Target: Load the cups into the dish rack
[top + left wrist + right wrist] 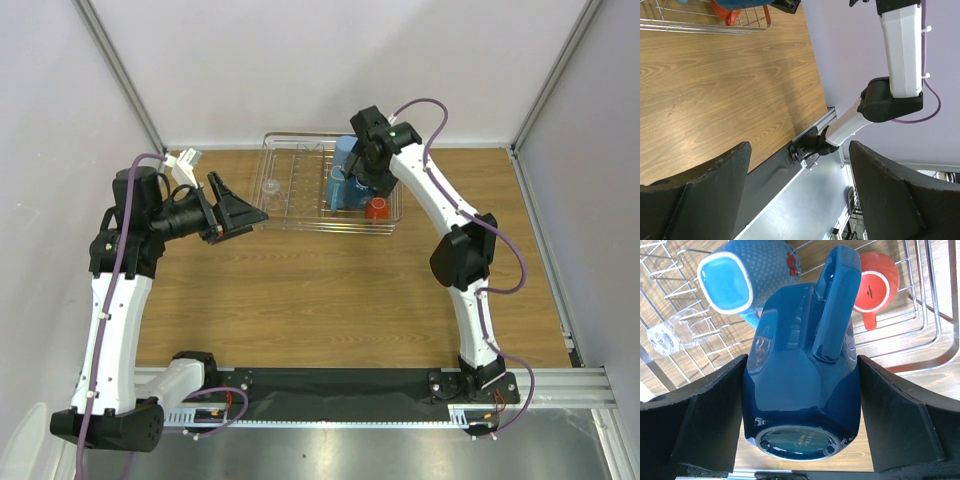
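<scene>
My right gripper is shut on the dark blue mug, base toward the camera, held over the right part of the silver wire dish rack. In the right wrist view the light blue tumbler, the small orange cup and the clear glass lie in the rack. From above, the light blue tumbler, orange cup and clear glass show. My left gripper is open and empty, raised left of the rack. The pink tumbler is out of view.
The wooden table runs to a black strip and metal rail at the near edge. Grey walls close the left, back and right sides. The rack's corner and orange cup show in the left wrist view.
</scene>
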Robot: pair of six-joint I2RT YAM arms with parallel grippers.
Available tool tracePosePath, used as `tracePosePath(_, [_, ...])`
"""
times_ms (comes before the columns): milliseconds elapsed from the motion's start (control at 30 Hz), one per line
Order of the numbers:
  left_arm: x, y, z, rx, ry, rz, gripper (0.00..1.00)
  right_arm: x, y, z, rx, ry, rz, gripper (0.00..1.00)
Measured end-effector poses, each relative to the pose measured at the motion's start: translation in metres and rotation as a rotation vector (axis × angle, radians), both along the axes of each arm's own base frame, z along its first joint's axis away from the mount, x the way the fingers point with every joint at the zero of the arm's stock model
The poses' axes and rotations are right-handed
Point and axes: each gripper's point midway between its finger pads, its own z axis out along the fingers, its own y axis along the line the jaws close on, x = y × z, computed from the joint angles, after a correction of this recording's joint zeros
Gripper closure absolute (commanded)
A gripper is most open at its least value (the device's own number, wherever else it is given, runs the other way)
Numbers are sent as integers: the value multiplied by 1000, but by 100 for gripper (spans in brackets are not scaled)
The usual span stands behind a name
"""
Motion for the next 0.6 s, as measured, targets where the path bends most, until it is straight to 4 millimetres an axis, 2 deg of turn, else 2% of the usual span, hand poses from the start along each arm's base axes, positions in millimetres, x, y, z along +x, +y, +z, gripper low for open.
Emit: tracePosePath(600, [-1, -1, 0, -1, -1, -8, 12, 2, 6, -46, 13, 95, -45, 100])
